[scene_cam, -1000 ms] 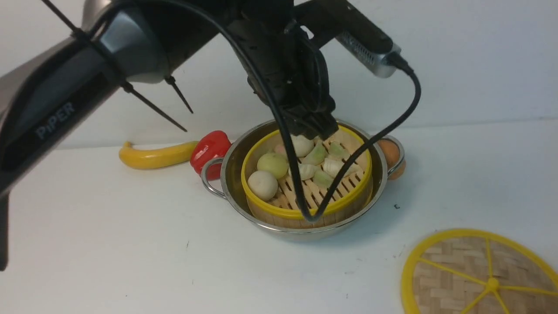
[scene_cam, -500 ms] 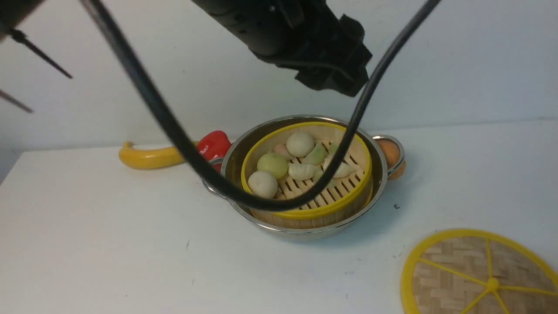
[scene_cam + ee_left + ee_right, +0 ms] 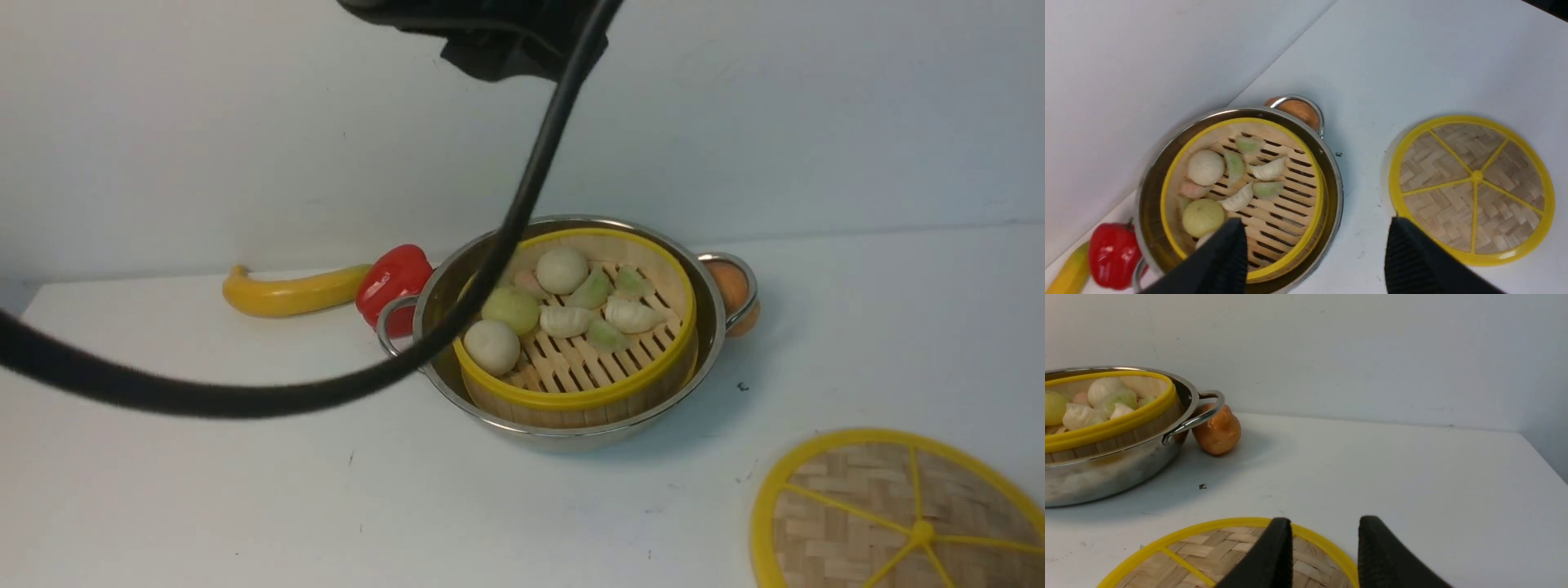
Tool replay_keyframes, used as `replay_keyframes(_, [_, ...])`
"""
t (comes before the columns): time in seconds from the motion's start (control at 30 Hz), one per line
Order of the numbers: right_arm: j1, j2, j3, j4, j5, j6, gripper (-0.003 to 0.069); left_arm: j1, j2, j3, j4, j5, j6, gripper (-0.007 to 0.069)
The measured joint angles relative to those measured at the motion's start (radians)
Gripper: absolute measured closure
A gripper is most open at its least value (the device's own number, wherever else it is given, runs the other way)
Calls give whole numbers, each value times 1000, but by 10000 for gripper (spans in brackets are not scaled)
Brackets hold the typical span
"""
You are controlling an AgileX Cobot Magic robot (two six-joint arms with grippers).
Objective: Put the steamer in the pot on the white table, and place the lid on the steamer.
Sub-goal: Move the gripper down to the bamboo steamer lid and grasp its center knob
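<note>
The steamer point(image 3: 571, 394), a yellow-rimmed bamboo basket with pale buns and dumplings, sits inside the shiny pot point(image 3: 437, 294) on the white table point(image 3: 204, 474). The lid point(image 3: 857, 506), a woven disc with yellow spokes, lies flat on the table at the front right. My left gripper point(image 3: 1316, 230) hangs high above the gap between the pot point(image 3: 1147, 183) and the lid point(image 3: 1453, 163), open and empty. My right gripper point(image 3: 1325, 522) hovers by the near side of the lid point(image 3: 1208, 551), its jaws apart with nothing between them.
A yellow banana point(image 3: 286, 292) and a red pepper point(image 3: 396, 278) lie left of the pot. An orange-brown toy food point(image 3: 729, 286) rests under the pot's right handle. A black cable point(image 3: 522, 196) sweeps across the front view. A wall stands close behind.
My left arm has risen from the steamer's far rim and nearly left the front view. The steamer stays in the pot, and the lid has not moved.
</note>
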State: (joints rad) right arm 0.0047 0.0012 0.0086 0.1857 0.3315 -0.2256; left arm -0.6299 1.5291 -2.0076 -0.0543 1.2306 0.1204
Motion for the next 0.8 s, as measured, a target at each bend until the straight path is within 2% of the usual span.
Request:
replay_keyframes(0.17, [0, 0, 0, 0, 0, 0, 410, 0, -127, 0, 127, 0, -157, 205])
replay_keyframes(0.33, [0, 0, 0, 0, 0, 0, 410, 1, -257, 23, 222, 0, -183, 205])
replay_keyframes(0.47, [0, 0, 0, 0, 0, 0, 410, 34, -368, 126, 281, -1, -186, 205])
replay_keyframes(0.6, [0, 0, 0, 0, 0, 0, 410, 110, -432, 268, 283, -3, -195, 205])
replay_keyframes(0.63, [0, 0, 0, 0, 0, 0, 410, 166, -464, 381, 264, -3, -197, 205])
replay_keyframes(0.73, [0, 0, 0, 0, 0, 0, 410, 247, -501, 558, 209, -22, -200, 205])
replay_keyframes(0.8, [0, 0, 0, 0, 0, 0, 410, 317, -536, 724, 149, -107, -200, 205])
